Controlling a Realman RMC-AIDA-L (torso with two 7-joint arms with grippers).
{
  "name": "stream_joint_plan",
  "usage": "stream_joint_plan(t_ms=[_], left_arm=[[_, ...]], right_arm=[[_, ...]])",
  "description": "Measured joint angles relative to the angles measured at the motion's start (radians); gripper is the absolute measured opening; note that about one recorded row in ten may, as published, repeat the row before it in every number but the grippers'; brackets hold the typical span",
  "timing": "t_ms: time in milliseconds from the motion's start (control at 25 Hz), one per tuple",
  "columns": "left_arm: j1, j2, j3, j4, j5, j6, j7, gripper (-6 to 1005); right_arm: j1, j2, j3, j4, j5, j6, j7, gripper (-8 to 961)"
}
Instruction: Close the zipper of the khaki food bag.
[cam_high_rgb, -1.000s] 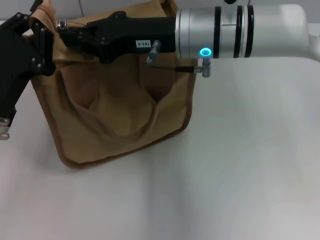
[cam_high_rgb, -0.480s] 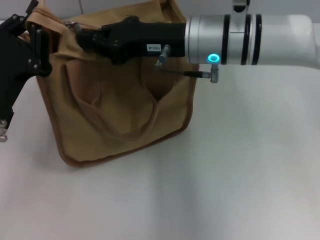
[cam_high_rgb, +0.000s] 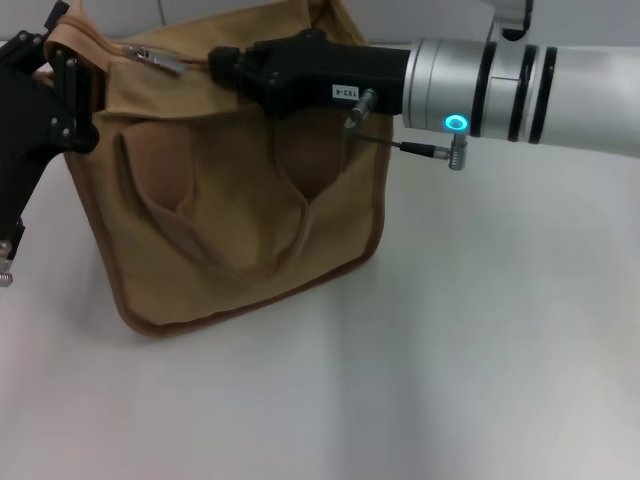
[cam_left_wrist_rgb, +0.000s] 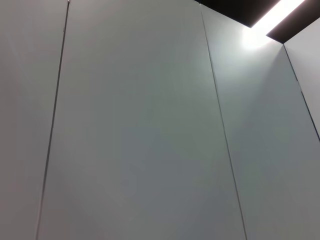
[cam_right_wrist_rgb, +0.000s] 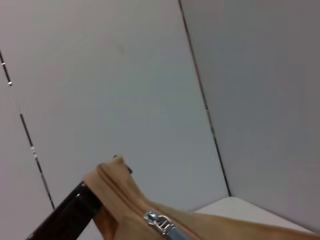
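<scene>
The khaki food bag (cam_high_rgb: 240, 210) stands on the white table, its front pockets and a loop handle (cam_high_rgb: 262, 268) facing me. The zipper's silver pull tab (cam_high_rgb: 152, 58) lies on the top panel near the bag's left end; it also shows in the right wrist view (cam_right_wrist_rgb: 160, 224). My left gripper (cam_high_rgb: 62, 45) is shut on the bag's top left corner (cam_right_wrist_rgb: 107, 181). My right gripper (cam_high_rgb: 218, 65) hovers over the top panel, to the right of the pull tab and apart from it. Its arm hides the rest of the zip line.
The white table (cam_high_rgb: 450, 360) stretches in front of and to the right of the bag. A grey panelled wall (cam_right_wrist_rgb: 150, 75) stands behind it. The left wrist view shows only wall panels (cam_left_wrist_rgb: 140, 125) and a ceiling light.
My right gripper has drawn back to the right along the bag's top, away from the pull tab it was at. The pull tab stays near the left end. The left gripper has kept its hold.
</scene>
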Motion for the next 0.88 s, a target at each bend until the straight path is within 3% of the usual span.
stream_joint_plan(t_ms=[480,880], left_arm=[[-0.007,-0.002,0.004,0.0,0.004,0.002,0.001,59],[-0.009,-0.002,0.006,0.0,0.009,0.012,-0.003,61]], right_arm=[[0.018,0.0,0.002,0.0,0.005,-0.13,-0.004,22],[0.08,0.001,-0.092,0.011,0.036,-0.052,0.003,216]])
